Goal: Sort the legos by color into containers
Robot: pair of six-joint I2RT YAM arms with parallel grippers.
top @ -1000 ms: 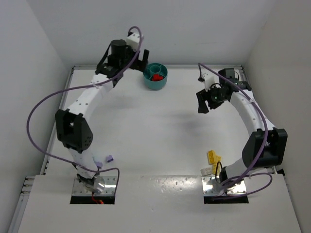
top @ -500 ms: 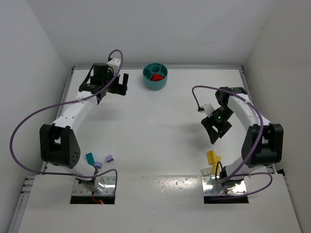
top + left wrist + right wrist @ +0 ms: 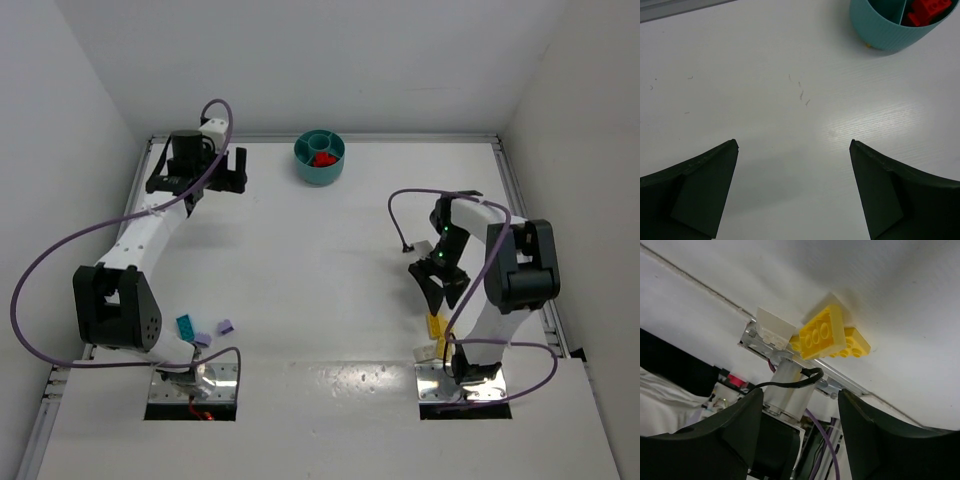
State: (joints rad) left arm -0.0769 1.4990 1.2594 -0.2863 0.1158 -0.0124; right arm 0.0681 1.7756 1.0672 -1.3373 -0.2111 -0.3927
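Observation:
The round teal bowl [image 3: 320,157] stands at the back middle with red legos [image 3: 323,159] in one compartment; it also shows in the left wrist view [image 3: 897,22] with the red legos [image 3: 929,10]. My left gripper [image 3: 236,170] is open and empty, left of the bowl. My right gripper [image 3: 442,291] is open and empty, just above the yellow legos [image 3: 437,325] near my right base. Three yellow legos [image 3: 823,333] and a pale one [image 3: 773,326] show in the right wrist view. A teal lego [image 3: 186,325] and pale purple legos [image 3: 223,326] lie near my left base.
White walls close in the table on the left, back and right. The right arm's base plate [image 3: 450,380] and its cables [image 3: 792,381] lie just beyond the yellow legos. The left base plate [image 3: 195,385] sits at the near left.
My left gripper has drawn back left, away from the bowl. My right gripper has swung down toward my base and now hovers over the yellow legos.

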